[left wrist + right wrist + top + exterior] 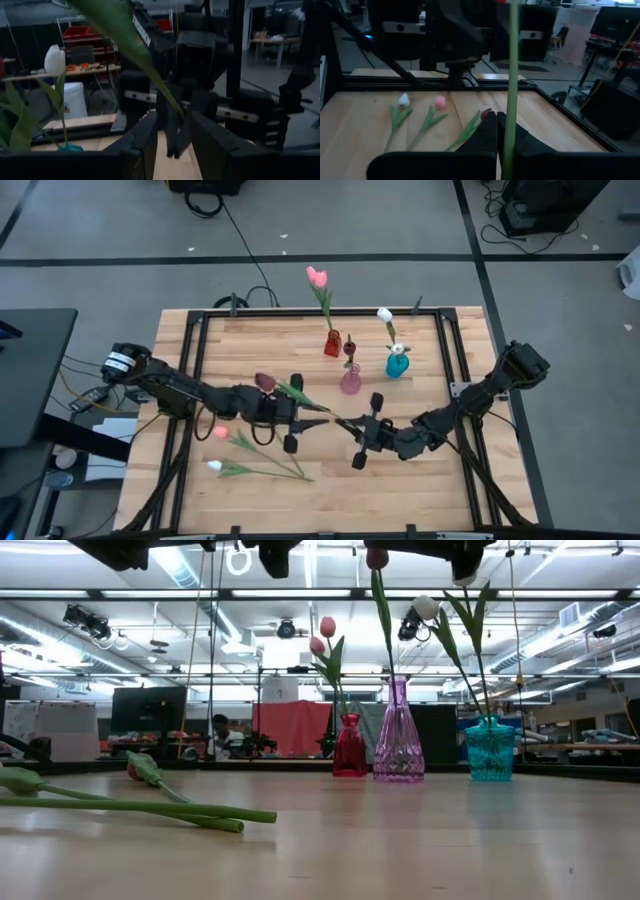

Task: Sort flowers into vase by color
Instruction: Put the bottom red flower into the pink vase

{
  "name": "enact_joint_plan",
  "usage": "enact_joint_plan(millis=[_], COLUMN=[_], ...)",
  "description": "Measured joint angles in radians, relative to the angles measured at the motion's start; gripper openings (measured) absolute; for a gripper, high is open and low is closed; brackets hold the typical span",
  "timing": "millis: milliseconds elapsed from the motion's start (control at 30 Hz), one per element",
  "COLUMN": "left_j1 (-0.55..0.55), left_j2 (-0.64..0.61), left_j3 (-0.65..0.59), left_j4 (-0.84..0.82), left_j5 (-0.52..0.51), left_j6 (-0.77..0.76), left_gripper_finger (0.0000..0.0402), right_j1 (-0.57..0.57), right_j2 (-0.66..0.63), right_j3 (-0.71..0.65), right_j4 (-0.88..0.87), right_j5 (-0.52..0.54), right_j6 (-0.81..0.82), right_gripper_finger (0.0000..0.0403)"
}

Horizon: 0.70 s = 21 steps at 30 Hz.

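My right gripper (pixel 345 426) (pixel 499 117) is shut on the thin green stem of a dark maroon tulip (pixel 265 382), held high above the table. My left gripper (pixel 312 412) (pixel 174 124) faces it, open, with a finger on each side of the right gripper's shut fingers (pixel 175 137) and touching nothing I can see. The tulip's leaf (pixel 125 35) slants back over my left wrist. A pink tulip (pixel 220 432) and a white tulip (pixel 213 467) lie flat on the table. The right wrist view shows a third, dark head (pixel 485 114) lying beside them. My right gripper pinches the maroon tulip's stem (pixel 510 100) between its two fingers, near the stem's lower end, coming level from the table's right side with the fingers across the stem. The tulip is lifted clear and leans up toward the left arm, head uppermost.
Three vases stand near the far edge: a red one (pixel 331 343) with pink tulips, a purple one (pixel 350 380) with a maroon tulip, and a teal one (pixel 397 364) with two white tulips. A black frame (pixel 300 313) rims the table. Bare wood (pixel 400 490) lies near the front.
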<state>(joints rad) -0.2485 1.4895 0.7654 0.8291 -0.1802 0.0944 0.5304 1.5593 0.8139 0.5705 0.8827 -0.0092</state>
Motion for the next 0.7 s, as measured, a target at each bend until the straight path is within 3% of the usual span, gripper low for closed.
enact_joint_plan(millis=[400, 467, 600, 700], left_j1=[0.011, 0.016, 0.033, 0.044], left_j2=[0.001, 0.002, 0.002, 0.002], left_j3=[0.000, 0.000, 0.000, 0.000], left_j4=[0.073, 0.072, 0.069, 0.064], left_j5=[0.009, 0.011, 0.061, 0.065], left_j6=[0.005, 0.006, 0.006, 0.006], left_gripper_finger=[0.0115, 0.0097, 0.0019, 0.0010], right_j1=[-0.017, -0.017, -0.032, -0.048], right_j2=[0.000, 0.000, 0.000, 0.000], right_j3=[0.000, 0.000, 0.000, 0.000], right_j4=[-0.004, -0.011, -0.073, -0.126], right_j5=[-0.073, -0.073, -0.083, -0.125], right_j6=[-0.002, -0.002, 0.032, 0.061], right_gripper_finger=[0.0010, 0.0014, 0.0032, 0.0060])
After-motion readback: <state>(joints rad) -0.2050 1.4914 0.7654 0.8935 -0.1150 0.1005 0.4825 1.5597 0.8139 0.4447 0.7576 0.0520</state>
